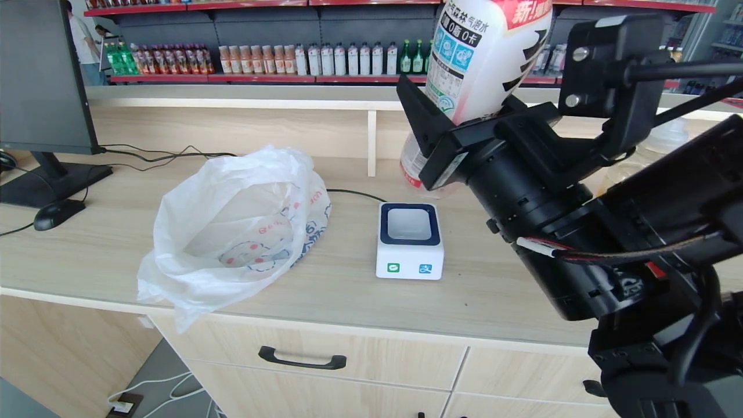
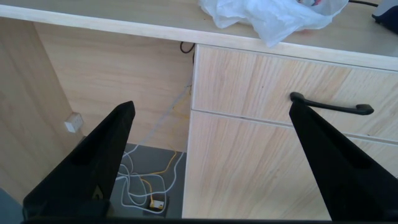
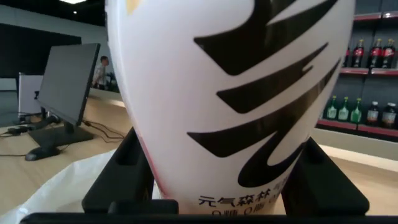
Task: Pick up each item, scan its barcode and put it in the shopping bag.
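The right gripper [image 1: 467,116] is clamped around a bottle [image 1: 487,52], held high above the counter [image 1: 348,290], higher than the scanner [image 1: 410,239] (which sits mid-counter, nearer the front edge). Scanning and bagging look not yet done. The bag [image 1: 232,226] lies open toward the front edge, seemingly empty. The left gripper [image 2: 211,109] hangs wide open, holding nothing, below the counter's front edge.

I see dense label print on the bottle [image 1: 487,52], faint red lettering on the shopping bag [image 1: 174,273], and two small logos on the scanner [image 1: 410,241] front.
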You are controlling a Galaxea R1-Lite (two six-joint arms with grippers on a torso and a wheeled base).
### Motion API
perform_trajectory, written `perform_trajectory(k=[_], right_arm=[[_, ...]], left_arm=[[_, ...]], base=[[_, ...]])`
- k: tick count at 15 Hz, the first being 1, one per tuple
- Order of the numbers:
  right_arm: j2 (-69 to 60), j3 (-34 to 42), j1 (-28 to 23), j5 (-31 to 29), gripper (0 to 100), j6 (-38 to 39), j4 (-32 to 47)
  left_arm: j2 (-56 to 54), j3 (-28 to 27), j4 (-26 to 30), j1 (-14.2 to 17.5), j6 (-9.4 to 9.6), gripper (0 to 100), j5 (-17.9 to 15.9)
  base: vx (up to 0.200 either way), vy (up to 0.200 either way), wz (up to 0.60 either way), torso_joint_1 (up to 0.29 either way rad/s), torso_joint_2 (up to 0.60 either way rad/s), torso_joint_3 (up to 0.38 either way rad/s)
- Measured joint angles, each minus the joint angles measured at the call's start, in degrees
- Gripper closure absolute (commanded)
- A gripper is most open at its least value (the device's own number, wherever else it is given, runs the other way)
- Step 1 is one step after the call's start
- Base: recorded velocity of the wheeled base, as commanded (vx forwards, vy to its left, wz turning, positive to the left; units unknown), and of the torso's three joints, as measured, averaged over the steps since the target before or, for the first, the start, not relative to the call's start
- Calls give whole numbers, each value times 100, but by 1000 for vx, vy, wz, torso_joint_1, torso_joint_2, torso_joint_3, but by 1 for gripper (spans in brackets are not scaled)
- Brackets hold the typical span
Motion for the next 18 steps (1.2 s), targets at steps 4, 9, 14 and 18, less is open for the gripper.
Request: perform_trajectory(k=[4,9,14,18], right_arm=[[356,-137,-388,1257,100,-825,30],[752,-207,-750,1908,100,-1451,4],[1003,-179,-1292,2389,100,-2060,-321],[1161,-202,-1353,2473,100,-2460,-321]], left_arm=[[0,0,2,0,1,0,2],[0,0,0,0,-2,0,5],[0,0,0,0,0,0,0],[0,0,0,0,0,0,2]], base=[[0,0,0,0,0,0],[0,0,0,0,0,0],[0,0,0,0,0,0],[0,0,0,0,0,0]])
